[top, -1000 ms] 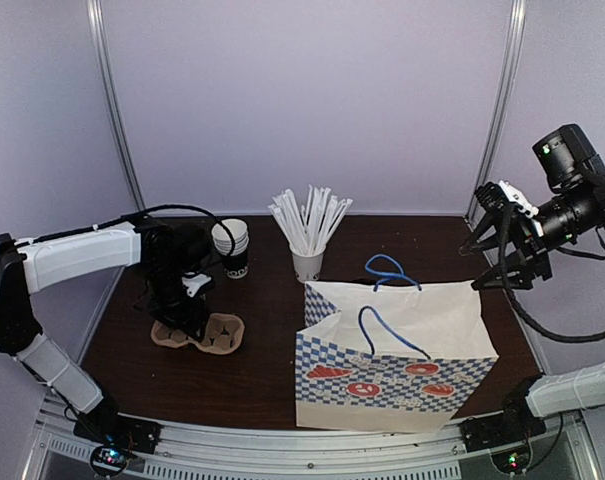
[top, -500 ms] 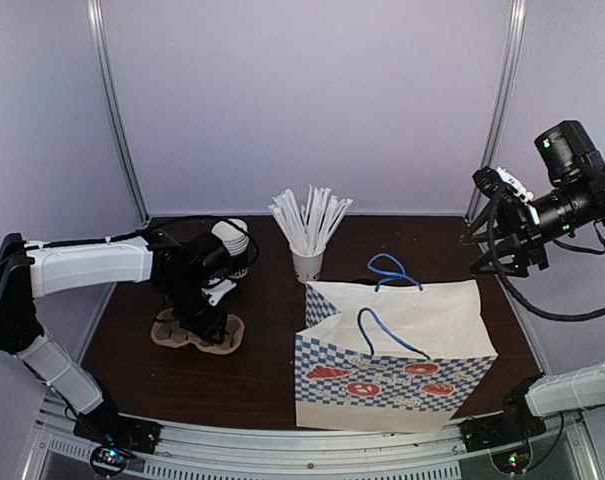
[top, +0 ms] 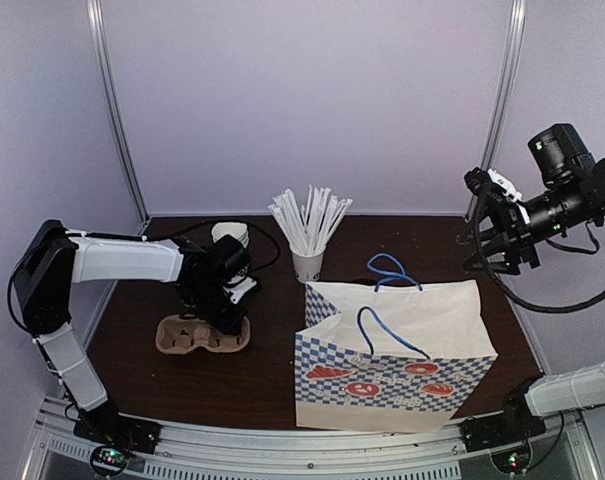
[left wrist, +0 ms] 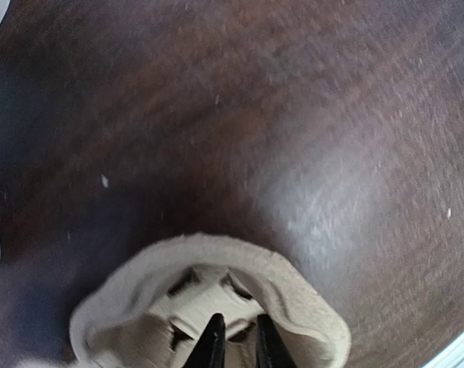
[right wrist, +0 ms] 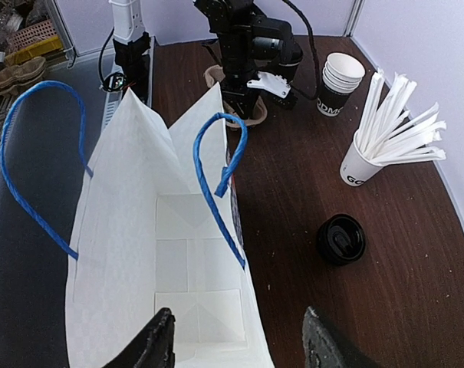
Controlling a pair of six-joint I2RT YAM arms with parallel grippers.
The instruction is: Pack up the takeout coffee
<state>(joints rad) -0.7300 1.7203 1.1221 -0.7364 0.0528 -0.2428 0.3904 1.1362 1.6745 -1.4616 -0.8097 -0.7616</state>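
Coffee: one; upright, lid up, long axis vertical; on the worktop beside the bag, near the straw cup
Bag: one; open, two blue handles
Cup stack: one
Left pincer: tips almost together at the single pulp carrier; whether it pinches, I cannot tell
Right pincer: spread, above the bag

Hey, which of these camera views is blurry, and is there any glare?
Left wrist view: soft and smeared, the carrier fuzzy, with a pale sheen on the table. Right wrist view: bag and straws crisp. Top view: sharp, evenly lit, no glare.
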